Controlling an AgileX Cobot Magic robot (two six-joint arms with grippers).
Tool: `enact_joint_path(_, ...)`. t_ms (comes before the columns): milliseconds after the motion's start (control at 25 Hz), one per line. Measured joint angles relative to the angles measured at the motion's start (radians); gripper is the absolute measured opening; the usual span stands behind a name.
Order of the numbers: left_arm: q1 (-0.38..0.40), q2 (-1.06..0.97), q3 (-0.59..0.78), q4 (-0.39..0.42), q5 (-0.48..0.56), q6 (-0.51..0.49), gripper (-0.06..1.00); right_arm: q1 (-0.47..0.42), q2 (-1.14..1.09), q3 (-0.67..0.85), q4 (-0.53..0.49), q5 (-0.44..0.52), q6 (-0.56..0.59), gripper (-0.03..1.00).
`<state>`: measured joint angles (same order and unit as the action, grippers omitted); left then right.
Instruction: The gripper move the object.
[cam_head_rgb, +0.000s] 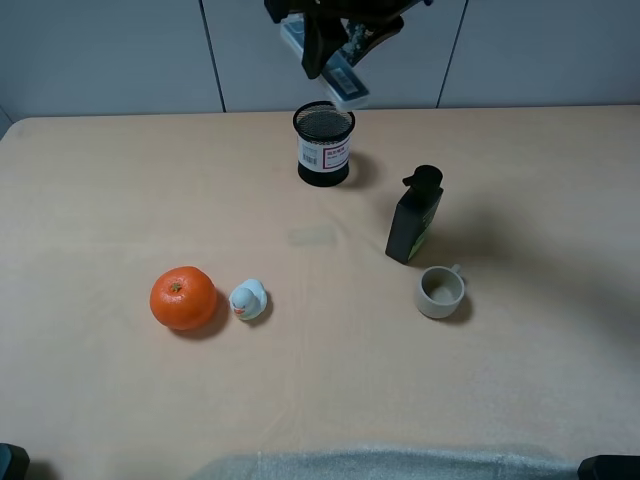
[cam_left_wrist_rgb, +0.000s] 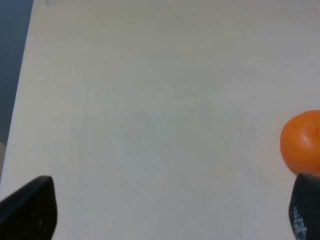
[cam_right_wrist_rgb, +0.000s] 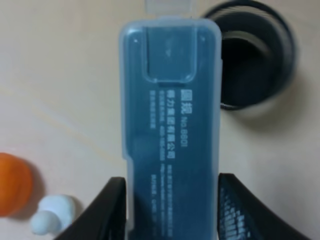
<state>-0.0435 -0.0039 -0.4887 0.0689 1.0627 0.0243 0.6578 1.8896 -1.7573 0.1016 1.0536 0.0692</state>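
Note:
My right gripper (cam_head_rgb: 322, 48) hangs at the top of the exterior high view, above the black mesh cup (cam_head_rgb: 324, 143). It is shut on the grey-blue translucent case (cam_head_rgb: 343, 82), which slants down toward the cup's rim. In the right wrist view the case (cam_right_wrist_rgb: 170, 125) fills the middle between the two black fingers (cam_right_wrist_rgb: 107, 210), with the mesh cup (cam_right_wrist_rgb: 257, 55) behind its far end. My left gripper (cam_left_wrist_rgb: 170, 212) shows only two black fingertips (cam_left_wrist_rgb: 30, 210) far apart over bare table, holding nothing.
A dark green pump bottle (cam_head_rgb: 414, 216) and a small grey cup (cam_head_rgb: 440, 292) stand right of centre. An orange (cam_head_rgb: 183, 298) and a small white duck toy (cam_head_rgb: 248, 299) sit at the left. The orange (cam_left_wrist_rgb: 302, 142) also shows in the left wrist view.

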Motion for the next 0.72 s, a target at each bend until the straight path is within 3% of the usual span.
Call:
enact_joint_path(360, 0.0, 0.0, 0.0, 0.0, 0.0, 0.0, 0.92, 0.097, 0.166, -0.205, 0.011, 0.023, 0.0, 0.29)
enact_joint_path(720, 0.0, 0.0, 0.0, 0.0, 0.0, 0.0, 0.92, 0.127, 0.278, -0.259, 0.03, -0.035, 0.032, 0.29)
